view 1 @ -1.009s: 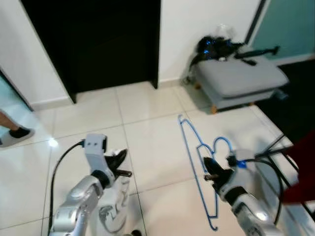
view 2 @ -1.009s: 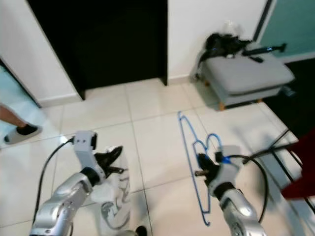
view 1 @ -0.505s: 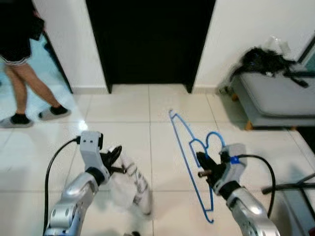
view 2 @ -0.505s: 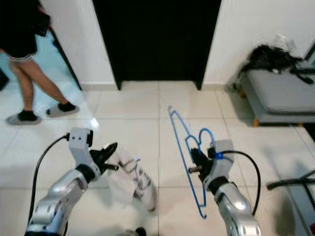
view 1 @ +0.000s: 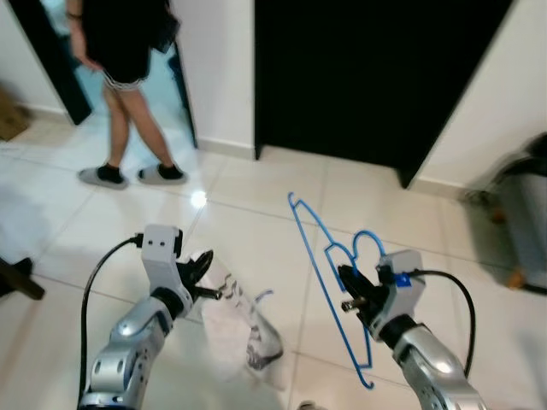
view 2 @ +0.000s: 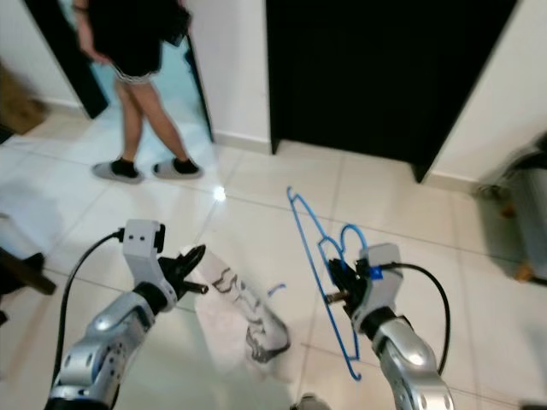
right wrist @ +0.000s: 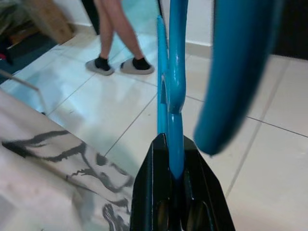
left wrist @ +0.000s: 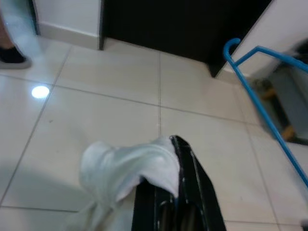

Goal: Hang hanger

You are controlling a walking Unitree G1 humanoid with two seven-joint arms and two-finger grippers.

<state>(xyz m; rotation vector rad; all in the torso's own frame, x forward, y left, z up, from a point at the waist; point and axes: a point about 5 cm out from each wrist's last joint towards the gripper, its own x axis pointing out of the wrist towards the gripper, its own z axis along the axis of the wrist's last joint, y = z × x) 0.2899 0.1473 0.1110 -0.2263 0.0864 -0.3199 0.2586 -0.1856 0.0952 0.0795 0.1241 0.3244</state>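
Note:
A blue wire hanger [view 1: 325, 256] is held up in front of me, hook rising beside my right gripper [view 1: 349, 288], which is shut on the hanger's wire; the right wrist view shows the blue wire [right wrist: 172, 120] pinched between the fingers [right wrist: 156, 183]. My left gripper [view 1: 202, 278] is shut on a white garment with black print [view 1: 248, 325] that hangs from it over the tiled floor. In the left wrist view the white cloth [left wrist: 130, 166] bunches at the closed fingertips.
A dark doorway [view 1: 367, 77] lies straight ahead in the white wall. A person in black clothes [view 1: 128, 85] walks at the far left by another opening. A grey seat [view 1: 526, 222] stands at the right edge. Glossy white tiles [view 1: 248, 222] cover the floor.
The camera has swung left: the doorway and grey seat shifted right, and the person came more fully into view. Both grippers keep their holds; the garment swings out to the right.

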